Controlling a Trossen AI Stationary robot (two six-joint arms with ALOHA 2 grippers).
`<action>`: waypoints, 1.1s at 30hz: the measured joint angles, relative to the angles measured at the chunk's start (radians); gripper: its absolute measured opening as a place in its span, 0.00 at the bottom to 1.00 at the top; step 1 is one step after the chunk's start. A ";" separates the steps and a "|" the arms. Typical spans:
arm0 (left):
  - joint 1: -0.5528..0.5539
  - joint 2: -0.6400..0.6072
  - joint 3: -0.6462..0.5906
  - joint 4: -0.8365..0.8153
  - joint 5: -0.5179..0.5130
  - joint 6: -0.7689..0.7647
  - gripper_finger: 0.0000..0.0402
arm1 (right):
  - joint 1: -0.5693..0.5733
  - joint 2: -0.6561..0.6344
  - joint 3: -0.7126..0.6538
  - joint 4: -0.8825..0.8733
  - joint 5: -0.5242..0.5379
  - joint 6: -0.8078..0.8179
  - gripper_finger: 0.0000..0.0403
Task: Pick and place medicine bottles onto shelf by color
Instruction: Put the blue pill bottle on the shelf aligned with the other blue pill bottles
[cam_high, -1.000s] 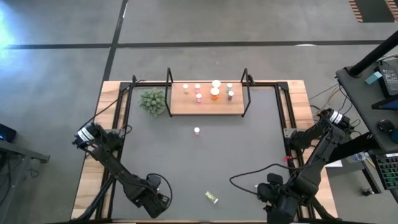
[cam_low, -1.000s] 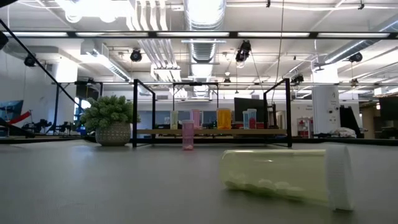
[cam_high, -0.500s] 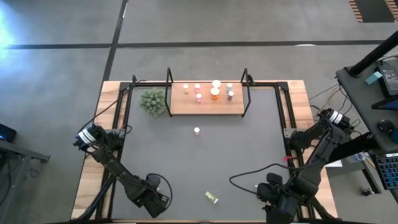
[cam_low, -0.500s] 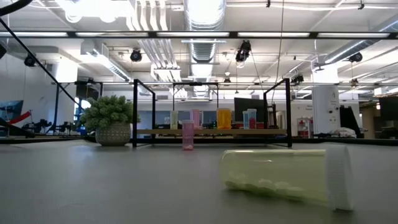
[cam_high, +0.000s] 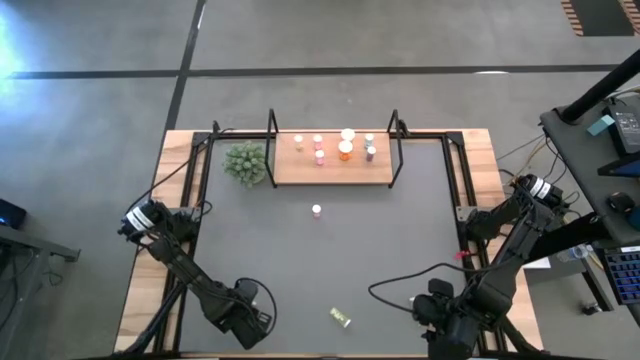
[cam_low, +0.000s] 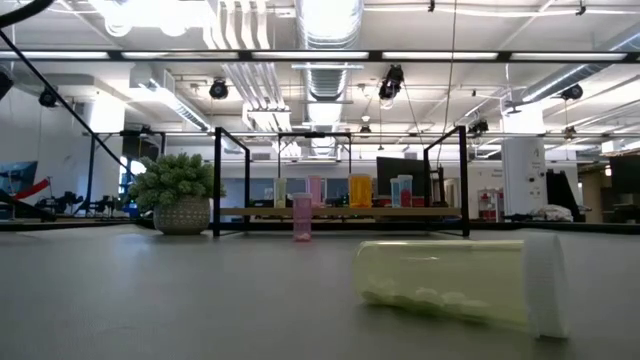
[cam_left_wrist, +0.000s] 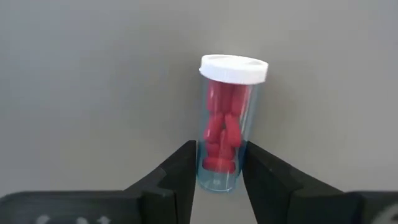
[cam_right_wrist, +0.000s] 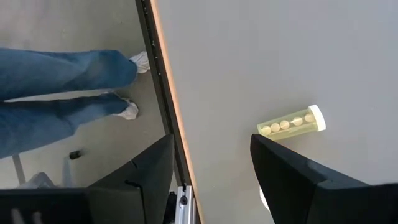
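Note:
A clear bottle of red pills (cam_left_wrist: 225, 130) with a white cap lies on its side on the dark mat. My left gripper (cam_left_wrist: 221, 177), near the table's front left (cam_high: 245, 320), is shut on it; the high view hides the bottle under the arm. A yellow-green bottle (cam_high: 341, 318) (cam_right_wrist: 292, 122) lies on its side near the front edge. My right gripper (cam_right_wrist: 211, 168) hangs open above the front right, apart from it. A pink bottle (cam_high: 316, 211) stands mid-mat. Several bottles stand on the wooden shelf (cam_high: 332, 172) at the far edge. My left gripper pinches the red-pill bottle's two long sides near its bottom end (cam_left_wrist: 217, 177) between its two fingers. The fingers come from above, pointing down, and lie across the bottle. The bottle lies flat on the mat, its white cap (cam_left_wrist: 234, 67) pointing away from the fingers.
A small spiky green plant (cam_high: 245, 163) in a pot stands left of the shelf. The shelf's black uprights (cam_high: 272, 148) rise at both short ends. A person's legs (cam_right_wrist: 62, 87) stand on the floor beside the table's edge, seen in the right wrist view.

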 joint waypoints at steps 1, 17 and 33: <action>0.000 -0.002 0.002 0.000 -0.008 0.004 0.26 | 0.000 0.000 0.000 0.000 0.000 -0.003 0.50; 0.005 -0.110 0.121 0.072 -0.465 0.258 0.24 | -0.052 -0.005 0.015 -0.002 0.187 -0.286 0.50; 0.116 -0.136 0.302 0.219 -0.640 1.070 0.24 | -0.336 -0.003 0.138 0.441 0.311 -1.104 0.50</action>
